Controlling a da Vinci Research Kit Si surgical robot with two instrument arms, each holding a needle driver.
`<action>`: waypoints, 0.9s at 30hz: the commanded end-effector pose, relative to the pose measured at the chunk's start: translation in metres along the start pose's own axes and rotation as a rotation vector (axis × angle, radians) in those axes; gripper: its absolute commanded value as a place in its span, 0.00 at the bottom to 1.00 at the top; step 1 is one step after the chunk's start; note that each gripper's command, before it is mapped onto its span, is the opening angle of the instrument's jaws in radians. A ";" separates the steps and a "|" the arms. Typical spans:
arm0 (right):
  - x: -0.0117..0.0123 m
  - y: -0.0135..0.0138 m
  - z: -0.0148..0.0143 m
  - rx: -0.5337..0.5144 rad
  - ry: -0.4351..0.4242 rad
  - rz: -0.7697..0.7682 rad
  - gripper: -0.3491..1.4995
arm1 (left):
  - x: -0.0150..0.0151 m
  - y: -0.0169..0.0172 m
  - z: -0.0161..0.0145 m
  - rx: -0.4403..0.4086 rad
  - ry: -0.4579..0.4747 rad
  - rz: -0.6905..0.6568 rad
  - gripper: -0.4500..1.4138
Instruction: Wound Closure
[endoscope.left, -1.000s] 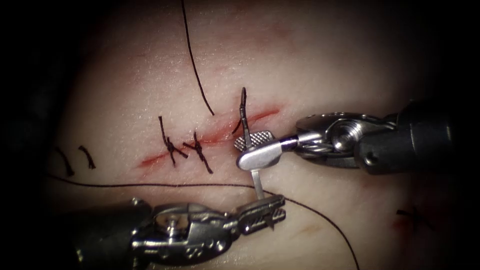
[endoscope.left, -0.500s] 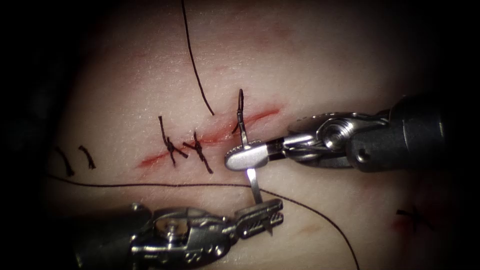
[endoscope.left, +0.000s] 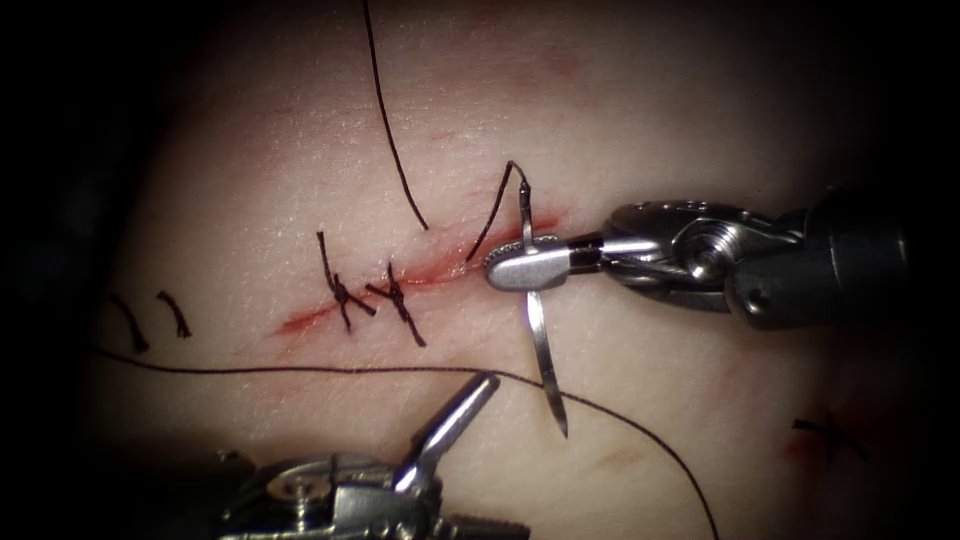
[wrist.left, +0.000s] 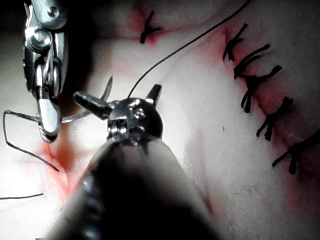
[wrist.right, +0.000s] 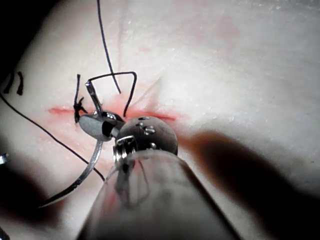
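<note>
My right tool (endoscope.left: 508, 270) is shut on the curved needle (endoscope.left: 541, 345) near its thread end, over the right end of the cut (endoscope.left: 430, 268). The needle is out of the tissue (endoscope.left: 650, 120), and its tip points down towards the near side. A short loop of thread (endoscope.left: 492, 215) runs from the needle's end into the cut. My left tool (endoscope.left: 500, 455) stands open below with nothing in it. In the left wrist view its jaws (wrist.left: 122, 97) are spread beside the needle (wrist.left: 95, 109). The right wrist view shows the right tool (wrist.right: 97, 125) clamping the needle (wrist.right: 85, 175).
Two knotted stitches (endoscope.left: 345, 295) (endoscope.left: 400, 300) close the left part of the cut. A long thread (endoscope.left: 300, 371) crosses the near tissue, and another strand (endoscope.left: 385, 110) comes down from the far side. Short cut thread ends (endoscope.left: 175, 312) lie at the far left.
The right tool shut on the needle above the left tool's grip. The left tool then let go, opened and dropped back. The right tool carried the needle up and to the right.
</note>
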 end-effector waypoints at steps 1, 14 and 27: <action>-0.0005 0.0001 0.0006 0.001 0.003 -0.027 0.00 | -0.0003 -0.0003 0.0001 -0.014 0.022 -0.035 0.84; 0.0000 0.0000 -0.0001 0.016 0.029 -0.288 0.00 | -0.0034 -0.0046 0.0004 -0.033 -0.006 -0.115 0.00; 0.0004 -0.0006 -0.0002 0.012 0.066 -0.555 0.00 | -0.0102 -0.0093 0.0023 0.071 -0.393 -0.116 0.00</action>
